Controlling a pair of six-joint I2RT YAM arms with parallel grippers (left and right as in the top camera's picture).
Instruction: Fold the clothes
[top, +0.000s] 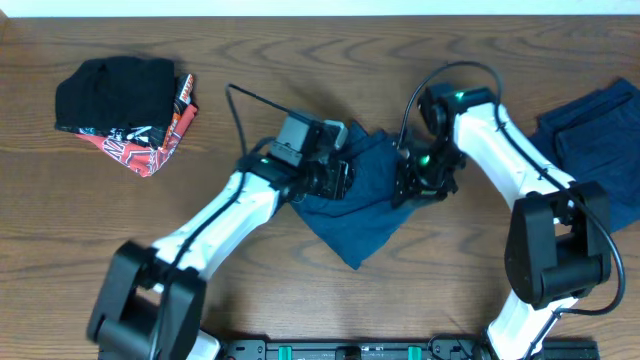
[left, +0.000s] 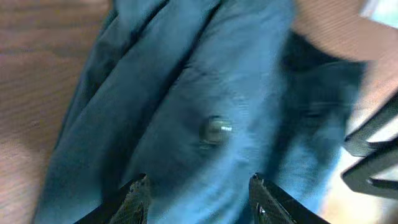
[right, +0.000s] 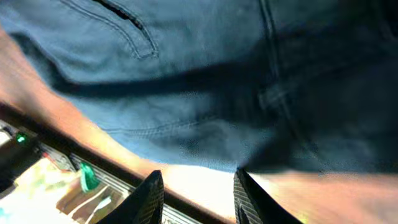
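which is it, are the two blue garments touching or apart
Apart. The overhead view shows bare table between the middle blue garment and the blue garment at the right edge.

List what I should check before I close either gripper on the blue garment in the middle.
1. Is the left gripper open: ok, fingers spread over the navy garment.
2. Is the right gripper open: ok.
3. Cloth between the right fingers: not ok, only the table shows in the gap; the hem lies just beyond the tips.
4. Is the button clear of the left fingers: ok.
5. Garment lying flat: not ok, creased and bunched.
6. Is the second navy garment lying apart: ok.
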